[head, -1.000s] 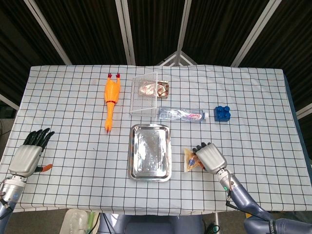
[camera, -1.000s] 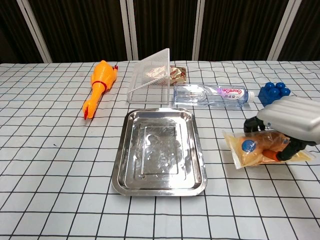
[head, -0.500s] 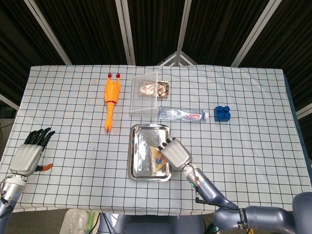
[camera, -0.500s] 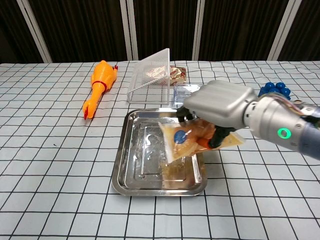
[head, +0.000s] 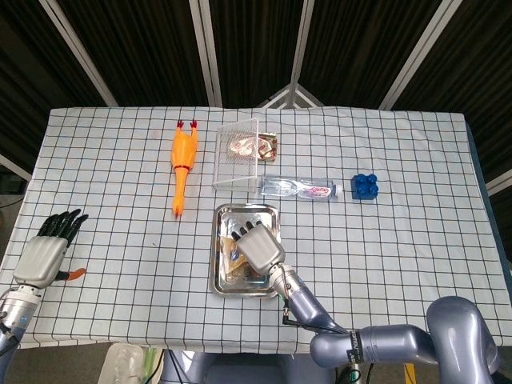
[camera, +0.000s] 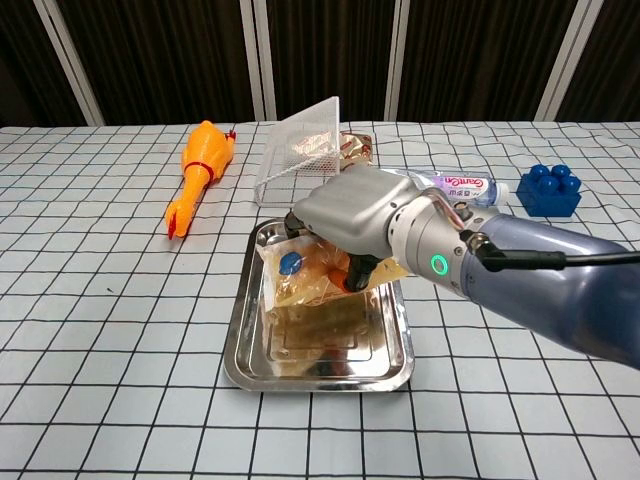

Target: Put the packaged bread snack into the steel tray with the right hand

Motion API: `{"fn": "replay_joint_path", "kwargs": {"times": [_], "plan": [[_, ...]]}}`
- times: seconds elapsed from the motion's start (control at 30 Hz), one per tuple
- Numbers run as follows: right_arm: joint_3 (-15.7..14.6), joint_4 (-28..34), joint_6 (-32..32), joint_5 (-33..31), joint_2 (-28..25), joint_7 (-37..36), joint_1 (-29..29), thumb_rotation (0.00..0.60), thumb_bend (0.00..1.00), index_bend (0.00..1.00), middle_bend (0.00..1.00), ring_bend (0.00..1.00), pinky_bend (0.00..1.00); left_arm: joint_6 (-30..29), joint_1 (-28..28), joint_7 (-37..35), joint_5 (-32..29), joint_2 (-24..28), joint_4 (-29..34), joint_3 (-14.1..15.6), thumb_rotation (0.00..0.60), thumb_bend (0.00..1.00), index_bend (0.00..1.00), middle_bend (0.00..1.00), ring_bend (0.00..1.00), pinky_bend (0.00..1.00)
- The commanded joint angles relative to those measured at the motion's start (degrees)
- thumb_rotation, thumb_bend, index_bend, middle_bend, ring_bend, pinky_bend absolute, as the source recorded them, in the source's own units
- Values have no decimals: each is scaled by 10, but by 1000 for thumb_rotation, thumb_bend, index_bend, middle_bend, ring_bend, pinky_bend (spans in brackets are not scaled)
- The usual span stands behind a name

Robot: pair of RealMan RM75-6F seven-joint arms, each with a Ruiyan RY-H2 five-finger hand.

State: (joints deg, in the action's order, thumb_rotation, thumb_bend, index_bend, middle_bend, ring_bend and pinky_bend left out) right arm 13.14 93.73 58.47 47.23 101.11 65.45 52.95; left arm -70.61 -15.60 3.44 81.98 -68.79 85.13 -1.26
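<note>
Packaged bread snack, gripped by the right hand and held over the steel tray, its reflection visible in the tray floor. Left hand, at the table's near-left edge, holds nothing, fingers extended. Behind the tray lie a water bottle, rubber chicken and blue block.
</note>
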Motion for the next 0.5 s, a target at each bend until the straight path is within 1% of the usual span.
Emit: {"fn": "replay_joint_path", "kwargs": {"times": [0.03, 0.1, 0.17, 0.27, 0.33, 0.43, 0.5], "plan": [[-9, 26, 25, -6, -9, 13, 1, 600, 351, 0, 1, 0, 176, 1, 0, 1, 0, 0, 0, 0, 600, 80, 0, 0, 0, 0], [-14, 53, 49, -6, -17, 27, -1, 600, 312, 0, 0, 0, 163, 2, 0, 3, 0, -1, 0, 2, 600, 80, 0, 0, 0, 0], [-19, 92, 69, -14, -29, 35, -5, 600, 294, 0, 0, 0, 163, 5, -1, 6, -1, -2, 0, 3, 600, 80, 0, 0, 0, 0], [-33, 145, 101, -12, -49, 51, -10, 600, 282, 0, 0, 0, 163, 4, 0, 10, 2, -2, 3, 6, 600, 80, 0, 0, 0, 0], [-45, 180, 133, -8, -62, 71, -16, 600, 280, 0, 0, 0, 163, 0, 1, 10, 8, -1, 7, 8, 600, 80, 0, 0, 0, 0], [-68, 233, 202, 18, -90, 104, -34, 600, 279, 0, 0, 0, 150, -11, 6, 9, 14, 2, 11, 11, 600, 80, 0, 0, 0, 0], [-88, 256, 235, 51, -113, 96, -55, 600, 280, 0, 0, 0, 100, -17, 9, 6, 18, 5, 13, 12, 600, 80, 0, 0, 0, 0]]}}
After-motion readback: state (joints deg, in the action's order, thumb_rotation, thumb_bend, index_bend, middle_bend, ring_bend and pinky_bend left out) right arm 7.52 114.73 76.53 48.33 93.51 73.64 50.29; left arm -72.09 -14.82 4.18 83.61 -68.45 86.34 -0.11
